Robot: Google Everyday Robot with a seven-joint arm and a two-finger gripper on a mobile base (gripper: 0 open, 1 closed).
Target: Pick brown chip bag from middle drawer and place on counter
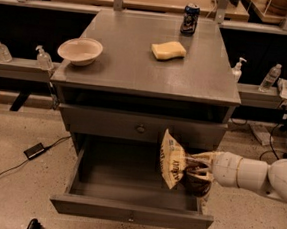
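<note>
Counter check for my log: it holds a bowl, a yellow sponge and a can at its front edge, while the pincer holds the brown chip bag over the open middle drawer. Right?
No: the camera view shows the can at the back edge of the counter. The rest holds: bowl, yellow sponge, pincer holding the brown chip bag over the open middle drawer.
</note>
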